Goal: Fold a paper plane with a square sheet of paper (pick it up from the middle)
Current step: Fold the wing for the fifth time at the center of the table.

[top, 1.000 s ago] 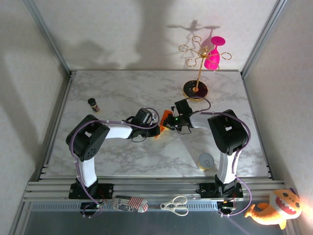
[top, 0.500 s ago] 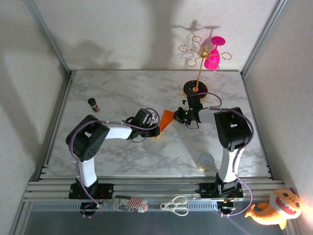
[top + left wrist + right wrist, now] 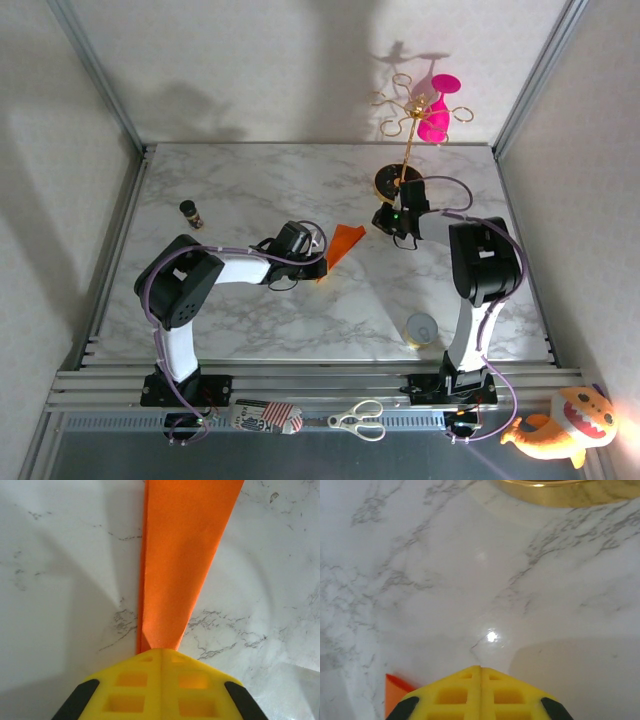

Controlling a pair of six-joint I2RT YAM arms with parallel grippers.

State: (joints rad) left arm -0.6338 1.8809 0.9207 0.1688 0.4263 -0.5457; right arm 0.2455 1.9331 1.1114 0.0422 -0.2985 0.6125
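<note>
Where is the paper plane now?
The paper plane is mid-table in the top view, narrow end pinched in the left end effector, left of the gold stand.

Left gripper (image 3: pixel 161 651), right gripper (image 3: pixel 480 668) closed; wrists seemingly low.

Matt paper plane (image 3: pixel 185 555), glossy marbled table (image 3: pixel 445 580), shiny gold stand (image 3: pixel 560 492)

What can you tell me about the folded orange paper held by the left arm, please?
The paper plane is thin, bright-orange paper folded into a narrow wedge with a lengthwise layered edge along one side. Its narrow end is pinched in the shut left tool; it widens away from there, over the marble table. Whether it rests on the marble is unclear.
</note>
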